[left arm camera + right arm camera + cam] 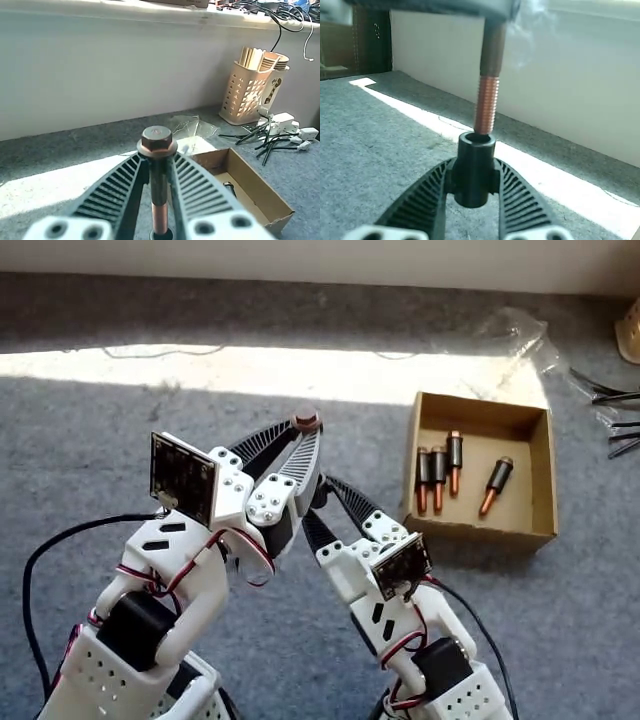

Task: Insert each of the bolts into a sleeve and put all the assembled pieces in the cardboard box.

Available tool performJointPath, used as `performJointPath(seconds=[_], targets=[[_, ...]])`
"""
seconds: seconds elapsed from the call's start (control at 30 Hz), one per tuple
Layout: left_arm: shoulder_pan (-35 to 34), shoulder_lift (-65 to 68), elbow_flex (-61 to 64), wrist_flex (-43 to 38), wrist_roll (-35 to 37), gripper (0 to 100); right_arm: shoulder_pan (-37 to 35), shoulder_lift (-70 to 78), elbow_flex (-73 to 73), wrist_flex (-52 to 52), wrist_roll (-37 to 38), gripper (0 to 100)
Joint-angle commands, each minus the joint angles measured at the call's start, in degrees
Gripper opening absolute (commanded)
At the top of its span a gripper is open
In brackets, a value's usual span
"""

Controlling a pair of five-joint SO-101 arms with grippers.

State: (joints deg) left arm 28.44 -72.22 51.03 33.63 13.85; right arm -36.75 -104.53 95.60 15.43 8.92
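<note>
Left gripper (156, 159) was closed on bolt (157, 141) just under head, bolt upright. Right gripper (474, 171) clamped sleeve (476, 147), mouth up, thread tip at mouth. Best seemed: keep axes in line, lower slowly, no forcing. Cardboard box (480, 528) stood near.

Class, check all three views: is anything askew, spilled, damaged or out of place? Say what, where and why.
Nothing serious. The bolt meets the sleeve mouth roughly in line. In the cardboard box, one assembled piece lies slanted, apart from the other three pieces side by side.
</note>
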Motion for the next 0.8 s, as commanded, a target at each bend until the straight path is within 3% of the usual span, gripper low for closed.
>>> performJointPath(seconds=[0.0,0.77], targets=[[0.75,-1.01,-0.75,0.0,1.14,1,-0.22,-0.48,6.9,-1.71,0.35,0.5],[1.19,-1.01,1.45,5.63,1.23,1,-0.22,-0.48,6.9,-1.71,0.35,0.5]])
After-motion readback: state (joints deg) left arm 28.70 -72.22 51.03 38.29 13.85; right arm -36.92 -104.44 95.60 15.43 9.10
